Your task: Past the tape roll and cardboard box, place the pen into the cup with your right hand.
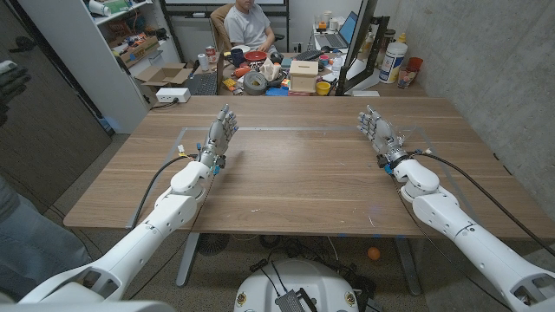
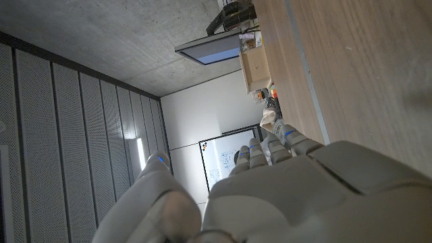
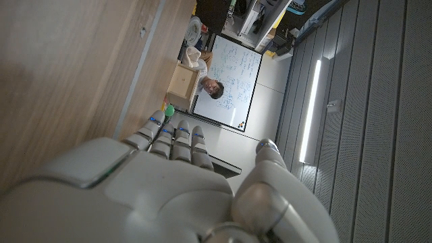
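A grey tape roll (image 1: 254, 82), a cardboard box (image 1: 303, 75) and a small yellow cup (image 1: 323, 87) stand in clutter just past the wooden table's (image 1: 295, 182) far edge. Any pen there is too small to pick out. My left hand (image 1: 220, 134) is over the table's left part, fingers straight and apart, holding nothing. My right hand (image 1: 377, 133) mirrors it on the right, also empty. The left wrist view looks past my left hand (image 2: 283, 196) to the box (image 2: 255, 67). The right wrist view looks past my right hand (image 3: 155, 189) to the box (image 3: 181, 82).
A person (image 1: 251, 30) sits behind the clutter near a laptop (image 1: 334, 35) and a white bottle (image 1: 393, 62). Another person's dark hand (image 1: 10, 82) is at the left edge. A faint taped rectangle (image 1: 303, 130) marks the tabletop.
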